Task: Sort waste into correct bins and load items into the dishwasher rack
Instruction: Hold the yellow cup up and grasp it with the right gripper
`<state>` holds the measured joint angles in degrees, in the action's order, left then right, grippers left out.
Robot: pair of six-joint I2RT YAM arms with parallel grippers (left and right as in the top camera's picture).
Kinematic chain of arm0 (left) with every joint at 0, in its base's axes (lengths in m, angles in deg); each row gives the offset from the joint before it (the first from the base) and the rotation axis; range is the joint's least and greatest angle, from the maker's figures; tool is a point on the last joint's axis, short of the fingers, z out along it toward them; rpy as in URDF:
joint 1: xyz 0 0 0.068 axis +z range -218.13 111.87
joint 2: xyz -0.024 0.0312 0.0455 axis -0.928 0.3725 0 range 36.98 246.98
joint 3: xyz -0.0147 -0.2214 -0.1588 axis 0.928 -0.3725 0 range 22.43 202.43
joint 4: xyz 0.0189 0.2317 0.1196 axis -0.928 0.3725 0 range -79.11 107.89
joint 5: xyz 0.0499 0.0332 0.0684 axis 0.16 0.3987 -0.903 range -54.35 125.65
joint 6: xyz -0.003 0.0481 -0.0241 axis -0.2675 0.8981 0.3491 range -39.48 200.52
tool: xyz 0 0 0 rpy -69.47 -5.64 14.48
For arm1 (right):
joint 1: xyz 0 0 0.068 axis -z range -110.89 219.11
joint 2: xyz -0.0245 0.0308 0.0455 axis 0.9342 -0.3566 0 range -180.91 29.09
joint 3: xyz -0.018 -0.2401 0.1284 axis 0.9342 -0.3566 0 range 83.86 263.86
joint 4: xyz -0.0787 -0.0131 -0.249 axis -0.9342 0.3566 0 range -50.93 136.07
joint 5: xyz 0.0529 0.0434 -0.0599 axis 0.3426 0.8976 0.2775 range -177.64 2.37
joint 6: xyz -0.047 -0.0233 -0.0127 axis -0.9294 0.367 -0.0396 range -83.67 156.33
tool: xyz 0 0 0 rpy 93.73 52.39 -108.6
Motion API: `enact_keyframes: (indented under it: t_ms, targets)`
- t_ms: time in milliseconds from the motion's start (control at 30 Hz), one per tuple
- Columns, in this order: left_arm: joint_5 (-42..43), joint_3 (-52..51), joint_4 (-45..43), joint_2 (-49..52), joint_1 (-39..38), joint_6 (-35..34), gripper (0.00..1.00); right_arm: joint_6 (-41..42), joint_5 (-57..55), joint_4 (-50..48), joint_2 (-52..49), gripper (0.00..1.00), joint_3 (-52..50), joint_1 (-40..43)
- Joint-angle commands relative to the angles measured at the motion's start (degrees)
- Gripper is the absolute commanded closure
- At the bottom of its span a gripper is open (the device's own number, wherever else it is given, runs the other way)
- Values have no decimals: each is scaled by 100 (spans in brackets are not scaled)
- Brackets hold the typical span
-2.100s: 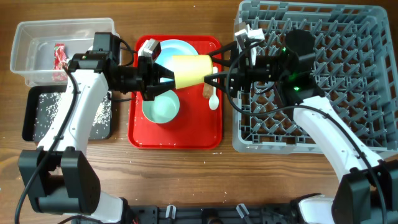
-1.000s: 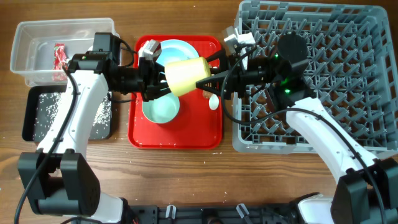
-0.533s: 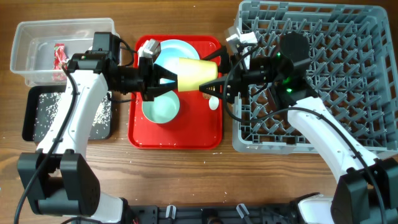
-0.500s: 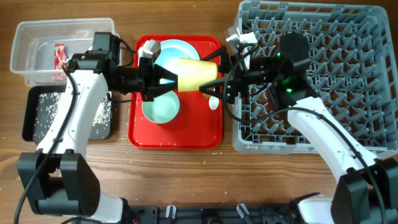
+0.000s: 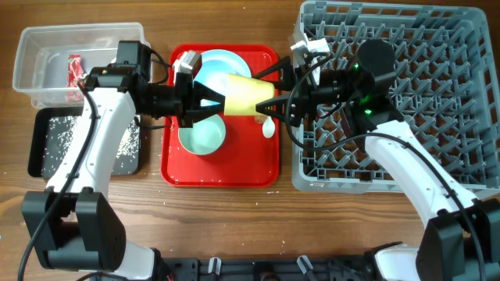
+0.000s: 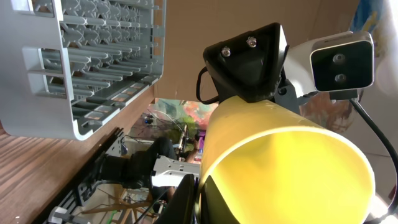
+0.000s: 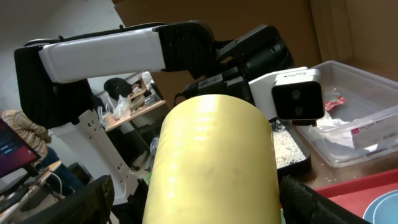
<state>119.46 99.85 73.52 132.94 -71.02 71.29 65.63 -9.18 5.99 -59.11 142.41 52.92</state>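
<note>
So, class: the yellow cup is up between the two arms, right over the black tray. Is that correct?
Not quite. The yellow cup is up between the two arms, but it hangs over the red tray, not the black tray. The overhead view shows this: the black one lies well off to the side, with no cup above it.

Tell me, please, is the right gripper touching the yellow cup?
Cannot tell. Overhead, the right gripper straddles the yellow cup at its end. In the right wrist view its fingers flank the cup, but neither view shows contact or a gap plainly.
</note>
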Motion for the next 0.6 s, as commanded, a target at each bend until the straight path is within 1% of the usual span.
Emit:
enact_keyframes:
  t_ms: [0, 300, 400, 567]
  targets:
    - [11, 59, 24, -61, -26, 133, 96, -87, 177, -33, -247, 12, 63, -103]
    - [4, 59, 68, -61, -26, 157, 96, -63, 179, -127, -470, 12, 63, -219]
    - [-190, 59, 155, -61, -26, 157, 96, -52, 229, -238, -470, 13, 63, -219]
    - [-251, 59, 168, -61, -26, 160, 96, 264, 332, -586, -470, 12, 63, -208]
